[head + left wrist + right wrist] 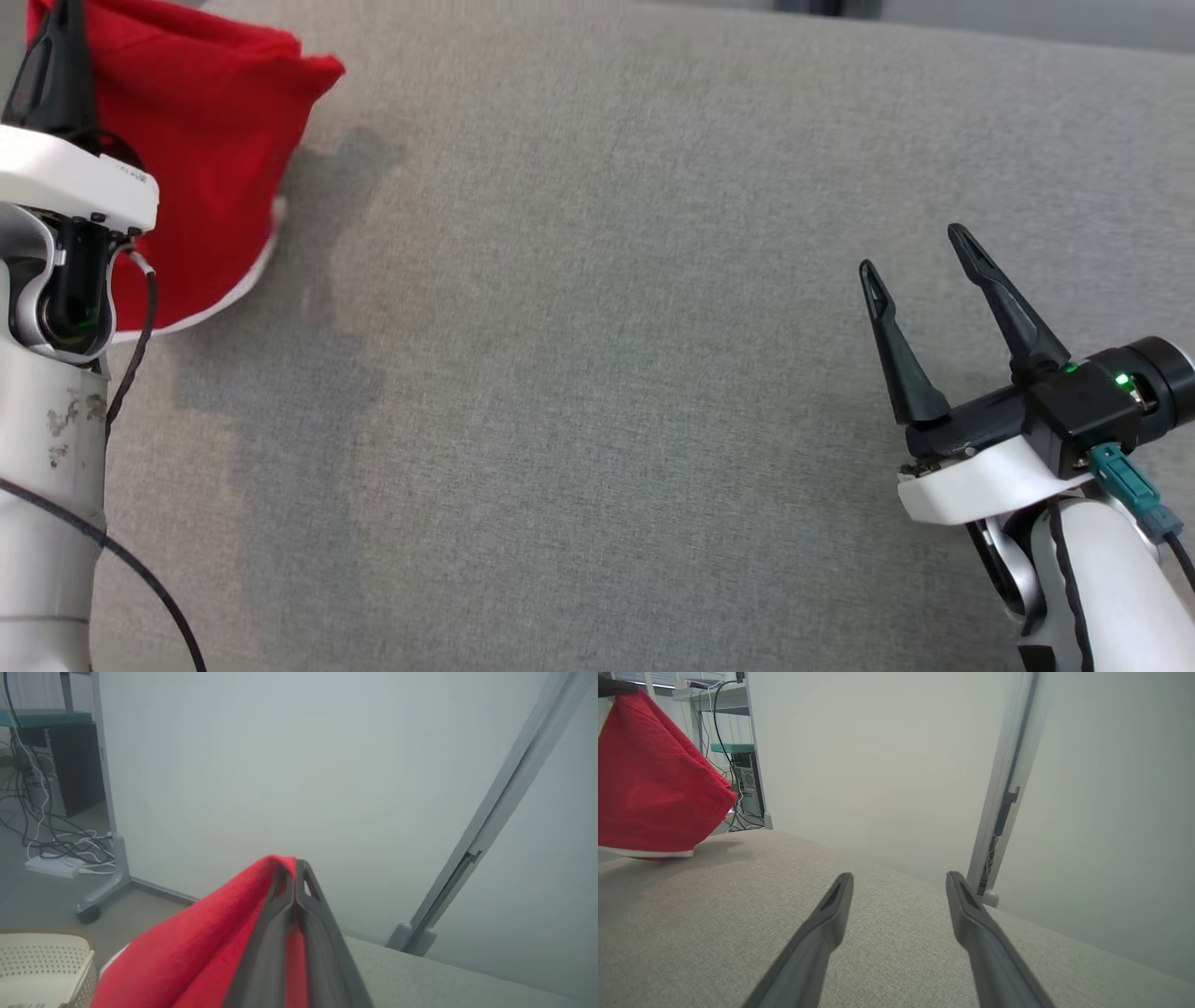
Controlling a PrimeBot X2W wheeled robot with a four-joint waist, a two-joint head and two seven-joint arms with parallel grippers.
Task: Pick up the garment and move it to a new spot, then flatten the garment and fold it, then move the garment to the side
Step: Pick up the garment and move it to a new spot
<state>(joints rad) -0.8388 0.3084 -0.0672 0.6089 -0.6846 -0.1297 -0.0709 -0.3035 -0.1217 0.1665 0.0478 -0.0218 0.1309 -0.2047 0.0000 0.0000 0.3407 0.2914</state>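
One red garment (215,140) hangs pinched in left claw (295,870); right claw (916,252) gapes wide.

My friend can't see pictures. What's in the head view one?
The left claw, at the top left, is shut on a red garment with a white hem over a grey fabric surface. The right claw is open and empty at the lower right.

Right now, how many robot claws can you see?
2. The left claw, at the head view's upper left, is shut on the red garment; the right claw, lower right, is open over grey fabric.
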